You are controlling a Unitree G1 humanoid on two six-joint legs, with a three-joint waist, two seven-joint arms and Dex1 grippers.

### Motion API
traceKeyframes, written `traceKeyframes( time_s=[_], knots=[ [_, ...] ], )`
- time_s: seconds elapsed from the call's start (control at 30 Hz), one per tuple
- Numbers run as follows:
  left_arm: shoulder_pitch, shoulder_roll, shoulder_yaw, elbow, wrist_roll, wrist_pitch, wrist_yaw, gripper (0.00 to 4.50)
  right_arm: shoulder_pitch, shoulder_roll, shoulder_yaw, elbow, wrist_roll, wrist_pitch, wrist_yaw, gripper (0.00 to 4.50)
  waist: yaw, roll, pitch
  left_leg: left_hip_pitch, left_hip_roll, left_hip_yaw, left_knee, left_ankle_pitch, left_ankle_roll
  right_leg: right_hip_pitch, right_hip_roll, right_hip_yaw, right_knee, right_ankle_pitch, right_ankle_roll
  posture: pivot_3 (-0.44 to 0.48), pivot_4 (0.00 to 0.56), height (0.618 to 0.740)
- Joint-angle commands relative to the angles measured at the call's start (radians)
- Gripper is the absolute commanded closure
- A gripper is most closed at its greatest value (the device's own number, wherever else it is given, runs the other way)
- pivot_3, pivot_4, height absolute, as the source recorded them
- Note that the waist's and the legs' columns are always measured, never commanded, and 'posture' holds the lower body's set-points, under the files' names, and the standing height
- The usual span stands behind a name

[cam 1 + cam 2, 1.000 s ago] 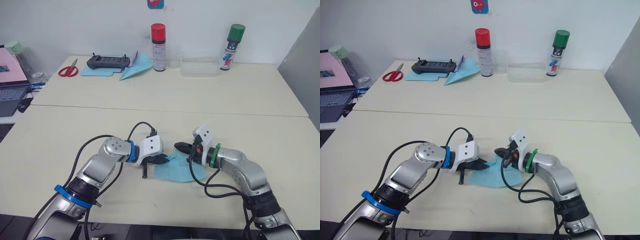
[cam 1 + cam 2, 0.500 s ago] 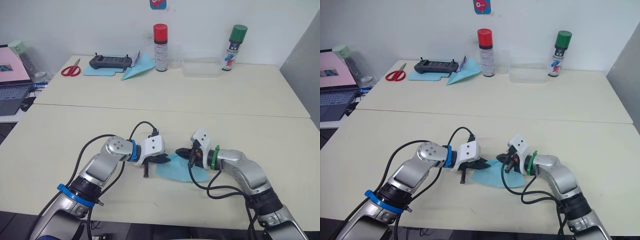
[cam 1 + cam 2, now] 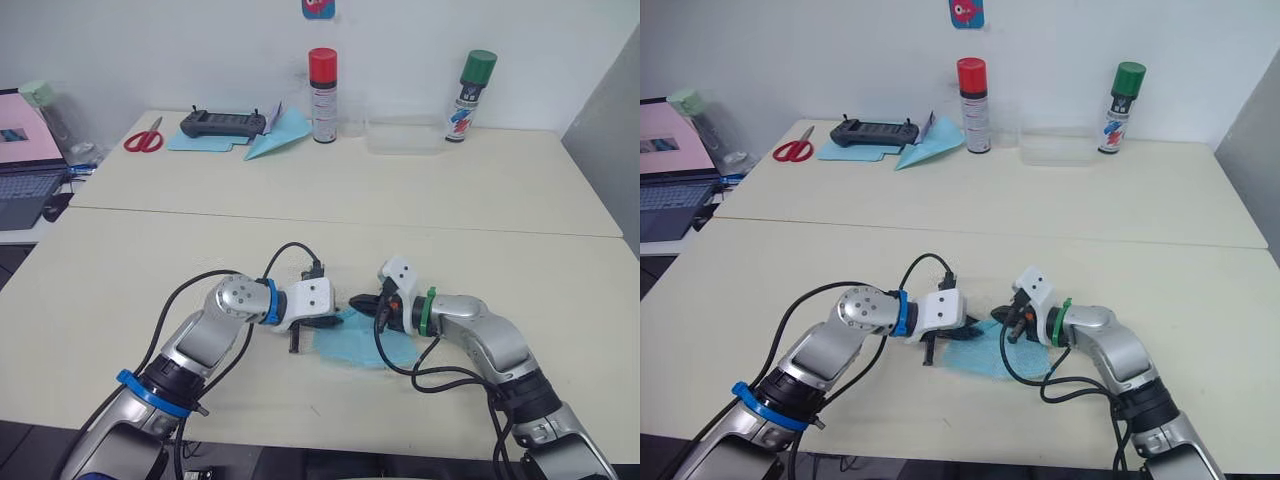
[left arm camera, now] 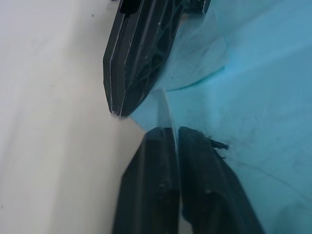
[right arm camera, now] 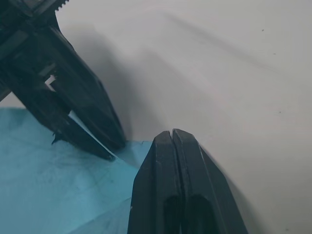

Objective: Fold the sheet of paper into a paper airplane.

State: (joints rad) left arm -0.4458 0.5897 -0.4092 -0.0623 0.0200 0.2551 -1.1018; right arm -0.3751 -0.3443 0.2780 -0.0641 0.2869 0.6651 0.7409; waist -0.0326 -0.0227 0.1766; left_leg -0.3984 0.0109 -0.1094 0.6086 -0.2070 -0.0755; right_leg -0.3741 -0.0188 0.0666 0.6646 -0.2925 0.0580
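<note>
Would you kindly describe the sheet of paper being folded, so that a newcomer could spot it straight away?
Look at the near edge of the cream table, where the two arms meet. The sheet of paper lies flat there, light blue, its corner pinched by the left tool. Unlike the blue paper dart at the far end, it sits only partly folded between the arms.

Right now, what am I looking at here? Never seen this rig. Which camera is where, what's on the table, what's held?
It is a humanoid robot with two arms. The two wide pictures come from its head camera; the two close ones sit on its wrists. The left gripper is shut on an edge of the sheet of paper, light blue and lying on the near table. The right gripper is shut beside it, holding nothing visible. At the back: scissors, a controller, a blue paper dart, and two spray cans.
</note>
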Motion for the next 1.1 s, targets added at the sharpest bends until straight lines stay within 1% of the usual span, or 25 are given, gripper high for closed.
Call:
traceKeyframes(
  time_s=[0.03, 0.1, 0.17, 0.3, 0.47, 0.63, 0.73, 0.87, 0.97, 1.1],
  knots=[
    [0.005, 0.008, -0.008, -0.013, 0.012, 0.002, -0.004, 2.85, -0.004, 0.000, 0.003, -0.006, -0.008, -0.003, 0.000, 4.50, -0.001, 0.000, 0.000, 0.000, 0.000, 0.000, 0.000, 0.000, 0.000, 0.000, 0.000, 0.000, 0.000, 0.000, 0.000, 0.000, 0.150, 0.740],
    [-0.002, 0.015, 0.004, -0.010, 0.013, 0.000, 0.000, 2.25, 0.000, -0.002, 0.002, -0.011, -0.008, -0.003, -0.001, 4.50, -0.001, 0.000, 0.000, 0.000, 0.000, 0.000, 0.000, 0.000, 0.000, 0.000, 0.000, 0.000, 0.000, 0.000, 0.000, 0.000, 0.150, 0.740],
    [-0.004, 0.014, 0.032, -0.026, -0.017, 0.026, -0.004, 1.65, 0.005, -0.004, 0.000, -0.015, -0.007, -0.001, -0.002, 4.50, -0.001, 0.000, 0.000, 0.000, 0.000, 0.000, -0.001, 0.000, 0.000, 0.000, 0.000, 0.000, 0.000, 0.000, 0.000, 0.000, 0.150, 0.740],
    [0.012, 0.018, 0.082, -0.079, -0.089, 0.094, -0.016, 1.65, 0.009, -0.010, -0.006, -0.018, -0.005, 0.000, -0.003, 4.50, -0.001, 0.001, 0.001, 0.000, 0.000, 0.000, 0.000, 0.000, 0.000, -0.001, 0.000, 0.000, 0.000, 0.000, 0.000, 0.000, 0.150, 0.740],
    [0.020, 0.025, 0.107, -0.057, -0.097, 0.108, 0.012, 1.65, 0.010, -0.013, -0.010, -0.020, -0.004, 0.002, -0.005, 4.50, -0.001, 0.001, 0.001, -0.001, 0.000, 0.000, 0.000, 0.000, 0.000, -0.001, 0.000, 0.000, 0.000, 0.000, 0.000, 0.000, 0.150, 0.740],
    [0.013, -0.001, 0.125, -0.069, -0.141, 0.138, 0.019, 1.65, 0.011, -0.012, -0.009, -0.019, -0.004, 0.002, -0.006, 4.50, -0.001, 0.001, 0.001, -0.001, 0.000, 0.000, 0.000, 0.000, 0.000, -0.001, 0.000, 0.000, 0.000, 0.000, 0.000, 0.000, 0.150, 0.740],
    [0.022, 0.001, 0.112, -0.095, -0.158, 0.143, 0.002, 2.25, 0.008, -0.011, -0.008, -0.016, -0.005, 0.001, -0.005, 4.50, -0.001, 0.001, 0.001, -0.001, 0.000, 0.000, 0.000, 0.000, 0.000, -0.001, 0.000, 0.000, 0.000, 0.000, 0.000, 0.000, 0.150, 0.740],
    [0.036, 0.001, 0.093, -0.110, -0.157, 0.141, -0.004, 3.54, 0.003, -0.009, -0.008, -0.010, -0.005, 0.000, -0.005, 4.50, -0.001, 0.001, 0.000, -0.001, 0.000, 0.000, 0.000, 0.000, 0.000, -0.001, 0.000, 0.000, 0.000, 0.000, 0.000, 0.000, 0.150, 0.740],
    [0.043, -0.002, 0.059, -0.103, -0.122, 0.124, 0.002, 4.49, 0.001, -0.007, -0.009, -0.008, -0.005, -0.001, -0.005, 4.50, -0.001, 0.001, 0.001, -0.001, 0.000, 0.000, 0.000, 0.000, 0.000, -0.001, 0.000, 0.000, 0.000, 0.000, 0.000, 0.000, 0.150, 0.740],
    [0.043, 0.001, 0.042, -0.109, -0.118, 0.121, -0.007, 4.49, 0.002, -0.005, -0.009, -0.010, -0.003, 0.001, -0.007, 4.50, -0.001, 0.001, 0.001, -0.001, 0.000, 0.000, 0.000, 0.000, 0.000, -0.001, 0.000, 0.000, 0.000, 0.000, 0.000, 0.000, 0.150, 0.740]
  ],
)
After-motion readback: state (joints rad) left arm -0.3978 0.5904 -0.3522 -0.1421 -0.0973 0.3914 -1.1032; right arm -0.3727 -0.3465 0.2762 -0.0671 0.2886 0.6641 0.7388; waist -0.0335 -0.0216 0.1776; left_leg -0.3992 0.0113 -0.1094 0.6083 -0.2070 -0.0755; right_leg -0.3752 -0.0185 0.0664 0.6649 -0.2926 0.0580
